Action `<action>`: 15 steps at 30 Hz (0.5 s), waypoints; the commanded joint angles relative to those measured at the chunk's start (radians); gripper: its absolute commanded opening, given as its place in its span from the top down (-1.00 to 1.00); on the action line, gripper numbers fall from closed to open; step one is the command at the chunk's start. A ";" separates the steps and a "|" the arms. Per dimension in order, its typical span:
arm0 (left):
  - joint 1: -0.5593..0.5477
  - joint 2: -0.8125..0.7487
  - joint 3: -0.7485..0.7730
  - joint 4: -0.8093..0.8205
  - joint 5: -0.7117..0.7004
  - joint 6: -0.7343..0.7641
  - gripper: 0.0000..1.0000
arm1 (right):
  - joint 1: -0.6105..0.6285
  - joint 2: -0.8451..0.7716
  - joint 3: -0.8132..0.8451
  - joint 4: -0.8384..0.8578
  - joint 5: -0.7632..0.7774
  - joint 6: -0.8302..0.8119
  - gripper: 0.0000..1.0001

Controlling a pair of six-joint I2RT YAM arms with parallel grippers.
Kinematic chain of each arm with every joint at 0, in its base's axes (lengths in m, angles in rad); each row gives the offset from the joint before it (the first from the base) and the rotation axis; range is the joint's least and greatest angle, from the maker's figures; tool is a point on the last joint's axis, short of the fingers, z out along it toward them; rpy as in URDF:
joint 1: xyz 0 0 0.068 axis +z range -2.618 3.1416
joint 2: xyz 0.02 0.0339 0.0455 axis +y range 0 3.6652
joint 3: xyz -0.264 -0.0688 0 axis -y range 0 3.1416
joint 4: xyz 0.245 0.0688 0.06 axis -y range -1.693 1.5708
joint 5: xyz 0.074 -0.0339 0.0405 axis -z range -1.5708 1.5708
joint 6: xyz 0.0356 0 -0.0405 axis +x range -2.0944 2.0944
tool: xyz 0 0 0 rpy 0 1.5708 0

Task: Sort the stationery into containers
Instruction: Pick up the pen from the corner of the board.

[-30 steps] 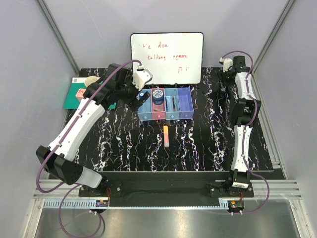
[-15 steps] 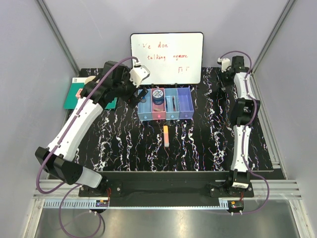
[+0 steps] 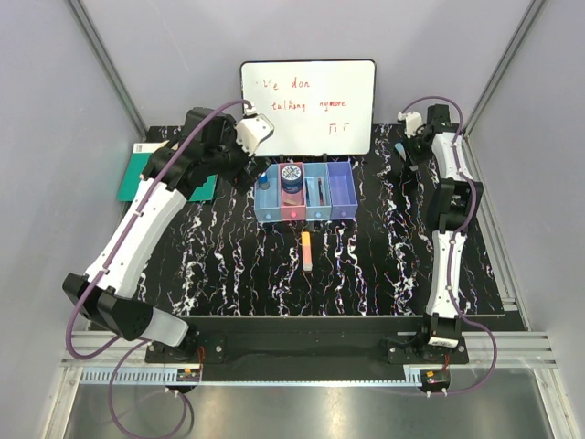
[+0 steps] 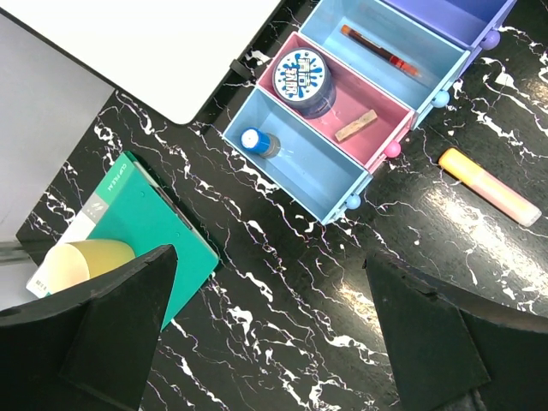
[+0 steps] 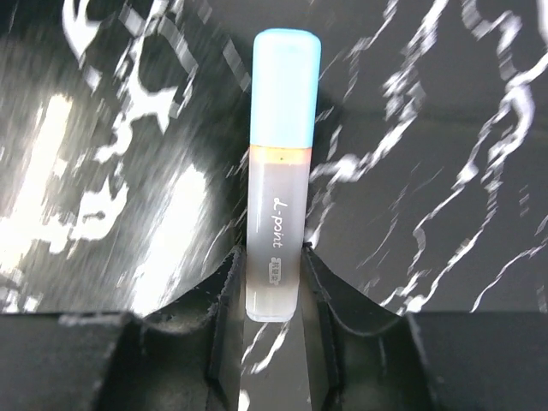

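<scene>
The containers (image 3: 303, 214) are a joined row of blue, pink, blue and purple bins at the middle back. In the left wrist view the first blue bin (image 4: 318, 169) holds a small blue-capped bottle (image 4: 258, 142). The pink one holds the round blue jar (image 4: 301, 77) and a small tan piece. The second blue one holds the dark-red pen (image 4: 381, 50). An orange marker (image 3: 307, 250) lies on the table in front of the bins. My left gripper (image 3: 242, 169) is open and empty, left of the bins. My right gripper (image 5: 272, 282) at the far right is shut on a light-blue marker (image 5: 281, 171).
A whiteboard (image 3: 308, 105) stands behind the bins. A green notebook (image 3: 135, 176) lies at the far left with a yellow cup (image 4: 86, 261) on it. The table is black marble pattern, with grey walls on both sides.
My left gripper has risen slightly from the first blue bin, and the blue-capped bottle now lies in it. My right arm has shifted slightly at the far right.
</scene>
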 commanded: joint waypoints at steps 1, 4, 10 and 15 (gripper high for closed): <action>0.006 -0.032 0.044 0.032 -0.008 -0.003 -0.98 | 0.000 -0.040 -0.140 -0.239 -0.006 -0.070 0.53; 0.006 -0.050 0.036 0.032 -0.011 -0.007 -0.98 | 0.000 -0.125 -0.249 -0.239 -0.013 -0.103 0.59; 0.006 -0.112 -0.005 0.030 -0.024 -0.015 -0.98 | 0.000 -0.297 -0.456 -0.221 -0.012 -0.146 0.88; 0.004 -0.153 -0.017 0.027 -0.033 -0.027 -0.98 | 0.002 -0.457 -0.631 -0.178 -0.010 -0.150 0.95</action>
